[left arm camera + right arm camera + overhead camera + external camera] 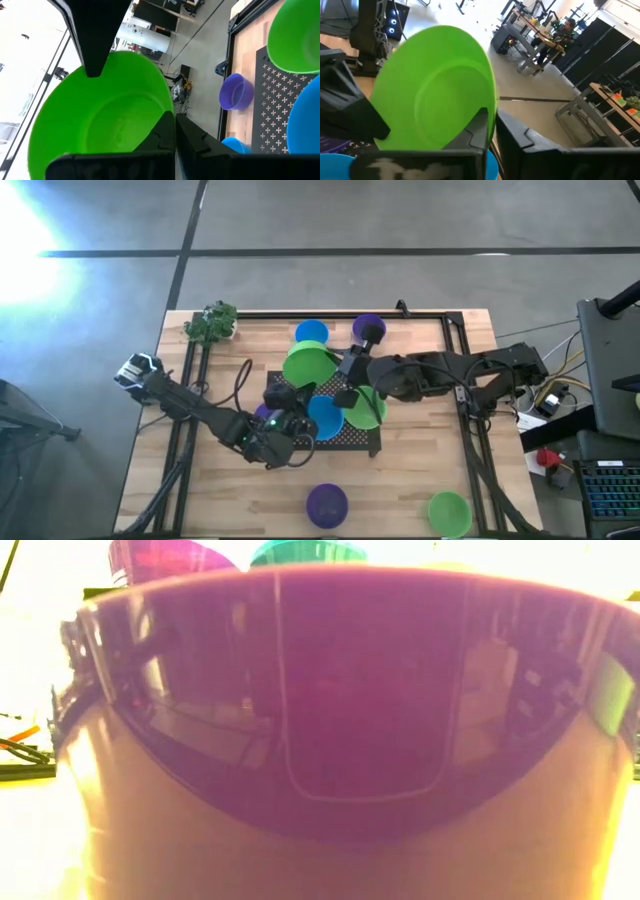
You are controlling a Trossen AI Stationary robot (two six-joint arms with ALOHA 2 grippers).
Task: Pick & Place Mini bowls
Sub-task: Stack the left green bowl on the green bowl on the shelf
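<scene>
A lime green mini bowl (308, 365) is being held tilted above the black mesh mat (355, 438), centre of the high view. Its rim is being pinched by the left gripper (172, 131) and also by the right gripper (492, 125), fingers pressed together on it. Other mini bowls are lying around.

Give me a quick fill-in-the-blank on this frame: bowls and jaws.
1. Left jaws and right jaws both pinch the raised bowl by its rim; it is ___.
2. The nearest bowl in the low view is ___.
3. The blue bowl lies on a ___ mesh mat.
Missing: green; purple; black.
</scene>
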